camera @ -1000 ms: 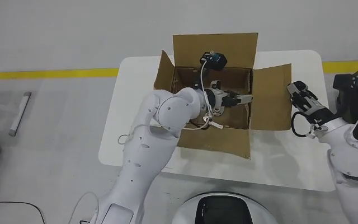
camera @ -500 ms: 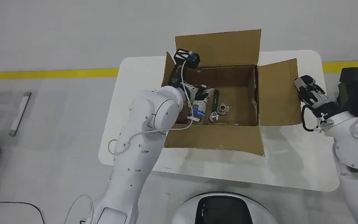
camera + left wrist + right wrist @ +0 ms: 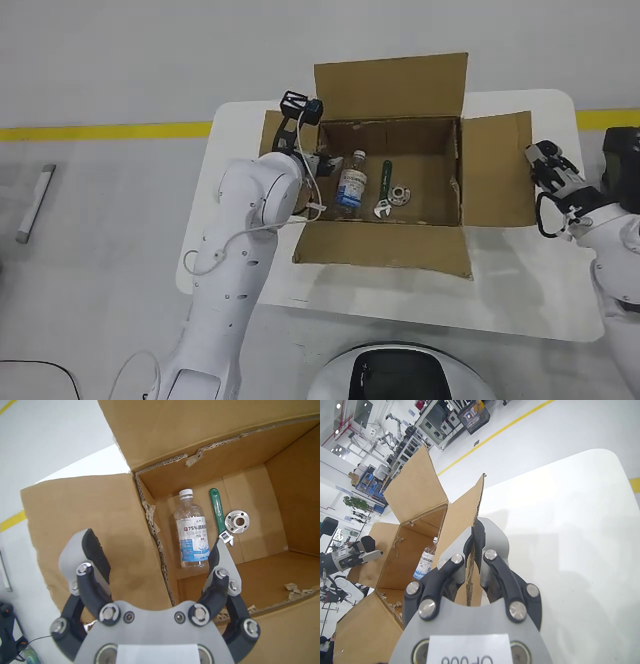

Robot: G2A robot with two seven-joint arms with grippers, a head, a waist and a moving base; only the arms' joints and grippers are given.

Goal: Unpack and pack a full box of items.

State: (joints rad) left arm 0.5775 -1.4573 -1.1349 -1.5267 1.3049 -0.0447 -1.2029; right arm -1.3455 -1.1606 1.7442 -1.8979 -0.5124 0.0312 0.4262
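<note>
Top view: the brown cardboard box [image 3: 380,250] sat open on the white worktop [image 3: 235,130]. The right gripper [image 3: 547,165] was parked at the outer edge of the box's side flap [image 3: 497,170]. Well off from that gripper, on the box floor, lay a clear plastic bottle with a white cap [image 3: 350,185]. Just beside it were a green-handled wrench [image 3: 386,185] and a round silver metal flange [image 3: 401,194]. Looked to me like a box still mid-unpack.

Left wrist view: the left gripper [image 3: 155,540] hung with its jaws wide apart and nothing in them, up over the box's near wall. The bottle lay just beyond and below it, hugging that wall, with the wrench touching or nearly touching its far side.

Right wrist view: the gripper was squeezed together on the flap, with the ragged cardboard edge running right between the pads.

What I'd worry about: the bottle was so tight to the wall that a finger coming down could snag the cardboard or nip the wrench along with it. A smooth round bottle could also roll out of a shallow pinch. And any tug from the right side could tear that frayed flap or drag the whole box.
</note>
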